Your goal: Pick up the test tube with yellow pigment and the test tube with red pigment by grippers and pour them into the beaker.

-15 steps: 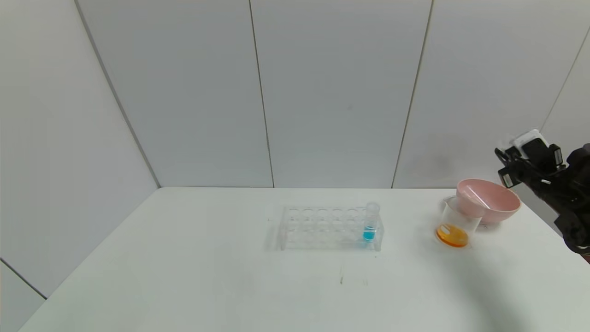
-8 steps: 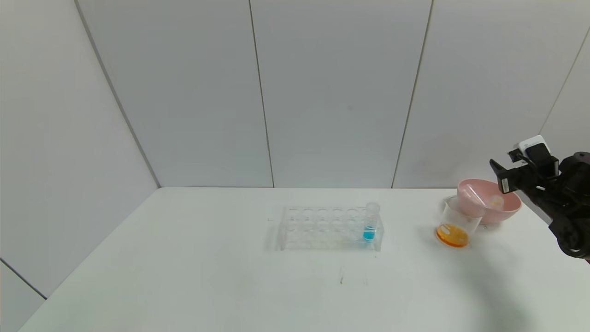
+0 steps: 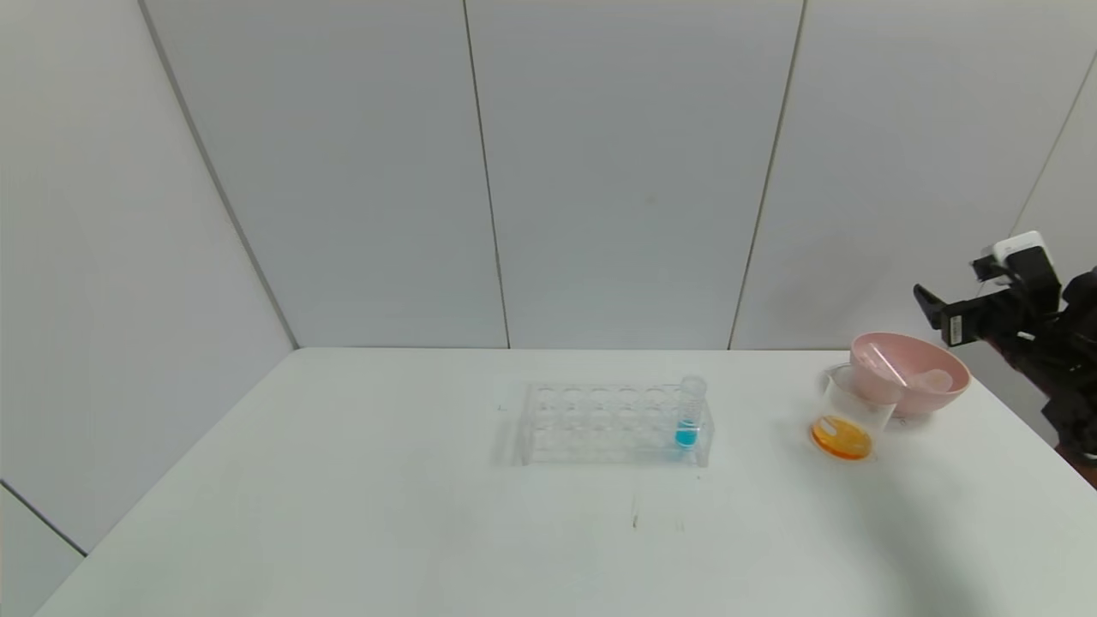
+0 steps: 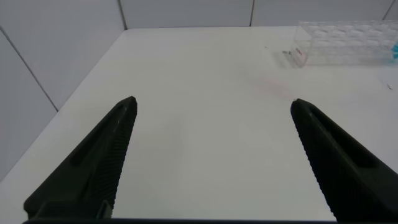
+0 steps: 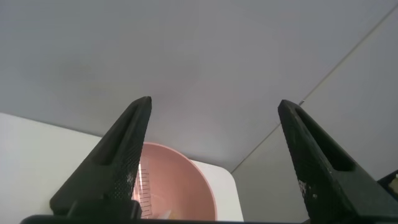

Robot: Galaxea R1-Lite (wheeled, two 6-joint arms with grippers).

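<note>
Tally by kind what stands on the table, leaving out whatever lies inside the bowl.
Rack: 1
Tube, blue liquid, in the rack: 1
Beaker: 1
Bowl: 1
Total: 4

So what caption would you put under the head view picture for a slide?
Right gripper, jaws open and empty, above the pink bowl; beaker holds orange liquid, blue tube stands in the rack.

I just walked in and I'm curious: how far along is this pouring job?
Nearly finished, it seems. The beaker already holds orange liquid, and clear tubes lie in the pink bowl. Only the blue tube stands in the rack. The right gripper hangs open above the bowl, holding nothing; the left gripper is open too.
</note>
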